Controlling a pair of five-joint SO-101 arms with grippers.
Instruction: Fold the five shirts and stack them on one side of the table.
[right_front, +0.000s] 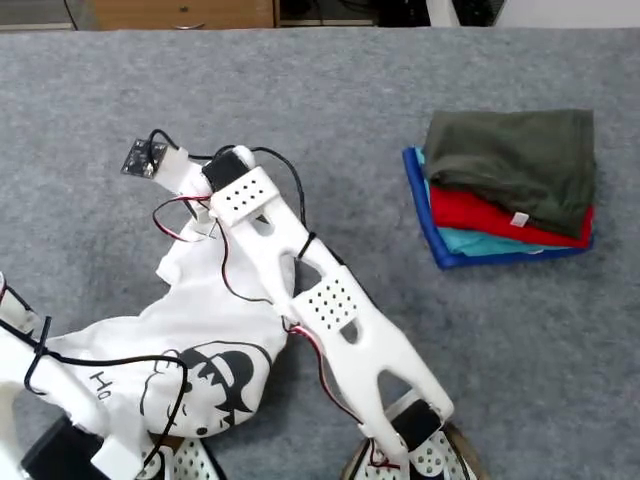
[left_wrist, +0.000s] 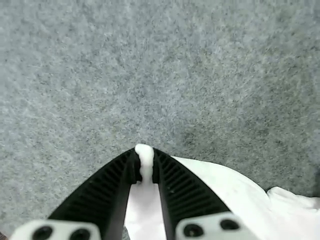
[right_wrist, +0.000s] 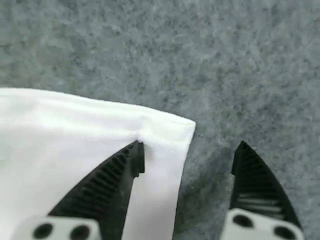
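From up high we see the soft white shirt with a black cartoon face (right_front: 200, 330) lying crumpled by the left corner on the arms' side of the fuzzy grey table (right_front: 400, 90). Four folded shirts (right_front: 505, 185) are stacked near the right edge: green on top, then red, teal and blue. Up close, the left gripper (left_wrist: 144, 157) pinches a white fold between ribbed black jaws. The right gripper (right_wrist: 190, 150) has its jaws spread wide, one on the shirt's hemmed corner.
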